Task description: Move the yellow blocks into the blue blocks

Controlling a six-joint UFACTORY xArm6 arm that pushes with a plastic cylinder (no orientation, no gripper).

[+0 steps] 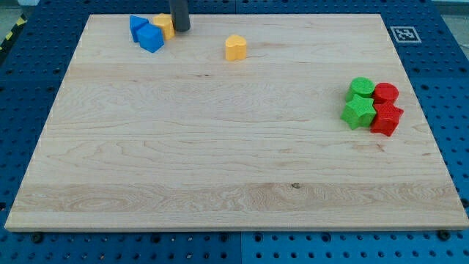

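Note:
Two blue blocks sit at the view's top left: one (136, 25) farther left and a blue cube (151, 38) just below and to its right. A yellow block (163, 26) touches the blue cube's upper right side. My tip (180, 28) stands right against that yellow block's right side. A second yellow block (235, 48), heart-shaped, lies alone to the right of my tip, apart from the blue blocks.
A cluster of two green blocks (358, 103) and two red blocks (385, 108) sits at the view's right. The wooden board (220, 147) lies on a blue pegboard; a marker tag (402, 34) is at the top right corner.

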